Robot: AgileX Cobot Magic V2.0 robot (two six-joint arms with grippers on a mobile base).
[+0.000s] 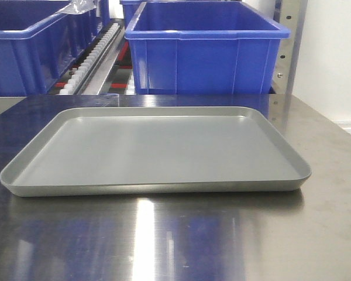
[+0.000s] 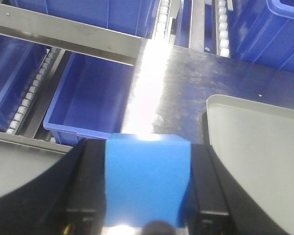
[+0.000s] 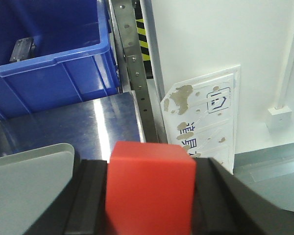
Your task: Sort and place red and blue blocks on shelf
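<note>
Several large dark-blue plastic bins [image 1: 205, 58] are sitting on the stainless steel roller shelf [image 1: 96, 61] in the front view, behind a shallow grey metal tray [image 1: 158, 146] lying on the flat steel table [image 1: 164, 234]. At the left wrist, the left gripper [image 2: 147, 205] is clamping the small bright blue cube [image 2: 147, 176] beside the tray. At the right wrist, the right gripper [image 3: 149, 205] is squeezing the small red cube [image 3: 149, 176] near the shelf's perforated upright [image 3: 132, 63].

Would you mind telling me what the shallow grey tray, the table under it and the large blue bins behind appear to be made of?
The shallow grey tray looks like matte metal, perhaps aluminium: dull, even sheen and a thin raised rim. The flat silver table seems to be brushed stainless steel: streaky, mirror-like reflections. The large blue bins look like moulded plastic: slight gloss, ribbed walls, thick lip.
</note>
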